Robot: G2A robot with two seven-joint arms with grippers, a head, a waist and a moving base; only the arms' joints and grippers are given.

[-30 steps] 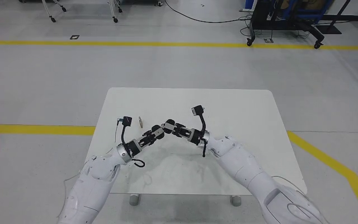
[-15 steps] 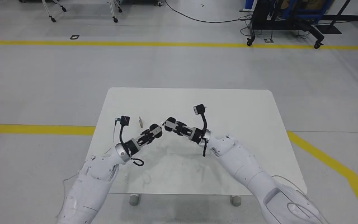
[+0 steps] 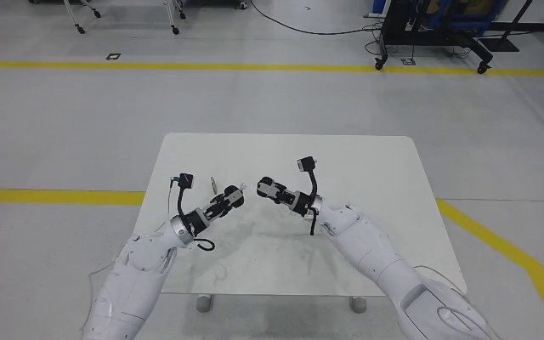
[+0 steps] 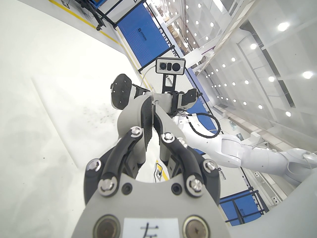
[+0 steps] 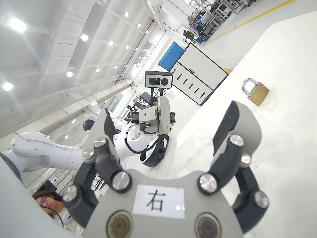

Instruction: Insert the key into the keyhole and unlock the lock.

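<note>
Over the near half of the white counter point(image 3: 374, 161), the two grippers point at each other across a small gap, not touching. The left gripper point(image 3: 235, 196) has its jaws pressed together on the key point(image 4: 153, 99), a thin flat metal piece seen edge-on in the left wrist view, its end sticking out just past the jaws. Facing it, the right gripper point(image 3: 263, 188) has its jaws wide apart and empty, the dark ribbed pads point(image 5: 224, 122) bare. Just beyond the left gripper, on the side away from the robot, the lock point(image 3: 213, 183) stands on its narrow side edge on the counter, near that gripper but apart from both. In the right wrist view it is a brass padlock with a silver shackle point(image 5: 245, 85), and the shackle looks seated in the body. The key is not in the lock; the two are near each other but separate. Past the counter's far edge lies a pale grey floor point(image 3: 255, 110) crossed by a yellow line point(image 3: 255, 66)
</note>
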